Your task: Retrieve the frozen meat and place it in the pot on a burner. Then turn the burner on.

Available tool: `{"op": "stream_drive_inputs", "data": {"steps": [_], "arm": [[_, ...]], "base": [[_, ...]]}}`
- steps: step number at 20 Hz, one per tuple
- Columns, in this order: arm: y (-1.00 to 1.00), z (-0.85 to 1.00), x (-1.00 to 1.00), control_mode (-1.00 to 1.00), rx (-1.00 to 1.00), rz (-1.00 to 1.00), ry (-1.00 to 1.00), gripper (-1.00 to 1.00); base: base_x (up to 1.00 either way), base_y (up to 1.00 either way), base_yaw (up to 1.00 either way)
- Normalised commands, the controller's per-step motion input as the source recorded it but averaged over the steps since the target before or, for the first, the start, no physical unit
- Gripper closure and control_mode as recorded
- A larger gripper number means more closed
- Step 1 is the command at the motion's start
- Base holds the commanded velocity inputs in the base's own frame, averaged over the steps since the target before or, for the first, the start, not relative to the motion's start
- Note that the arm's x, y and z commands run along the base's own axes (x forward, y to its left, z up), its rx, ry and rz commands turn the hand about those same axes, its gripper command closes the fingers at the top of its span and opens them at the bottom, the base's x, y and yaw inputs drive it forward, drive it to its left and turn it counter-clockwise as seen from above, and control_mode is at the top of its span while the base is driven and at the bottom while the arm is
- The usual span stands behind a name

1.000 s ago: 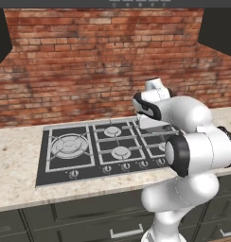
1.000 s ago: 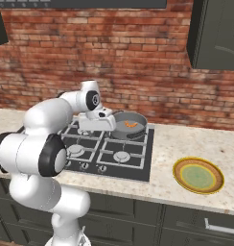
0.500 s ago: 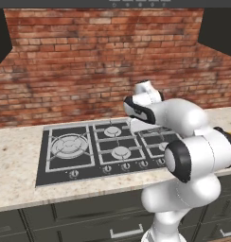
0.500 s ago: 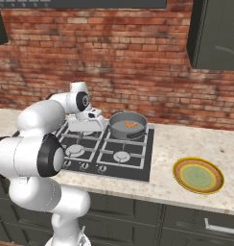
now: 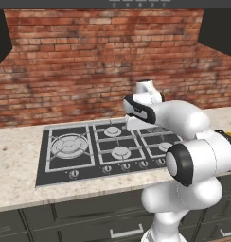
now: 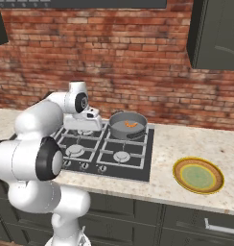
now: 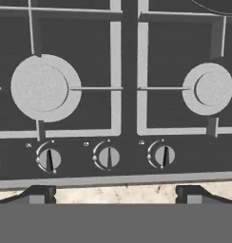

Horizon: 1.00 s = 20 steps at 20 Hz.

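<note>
The grey pot (image 6: 128, 126) stands on the hob's back right burner, and the orange-red frozen meat (image 6: 130, 125) lies inside it. My gripper (image 6: 86, 129) hangs to the pot's left, above the middle of the hob (image 6: 138, 166). In the hand view the gripper (image 7: 116, 194) is open with nothing between its fingertips (image 7: 39, 193). It looks down on three front knobs (image 7: 108, 156) and two round burners (image 7: 44, 88). A dark curve of the pot (image 7: 217, 4) shows at that view's top right. In the left base view my arm hides the pot.
A flat yellow-green plate (image 6: 198, 175) lies on the speckled counter to the right of the hob. A large burner (image 5: 69, 144) takes up the hob's left end. A brick wall runs behind, and a dark cabinet (image 6: 217, 33) hangs at the upper right.
My hand has swung left, away from the pot, to the middle of the hob. The meat stays in the pot.
</note>
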Motion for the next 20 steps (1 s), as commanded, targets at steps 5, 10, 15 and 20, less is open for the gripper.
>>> {"op": "stream_drive_inputs", "data": {"steps": [5,10,15,20], "arm": [[0.00,-0.03,0.00,-1.00,0.00,0.01,-0.07,-1.00],[0.00,-0.20,0.00,-1.00,0.00,0.00,-0.14,-1.00],[0.00,-0.26,0.00,-1.00,0.00,0.00,-0.01,-1.00],[0.00,-0.19,-0.07,-1.00,0.00,0.00,0.02,-1.00]], "base": [[0.00,0.00,0.00],[0.00,0.00,0.00],[0.00,0.00,0.00],[0.00,0.00,0.00]]}}
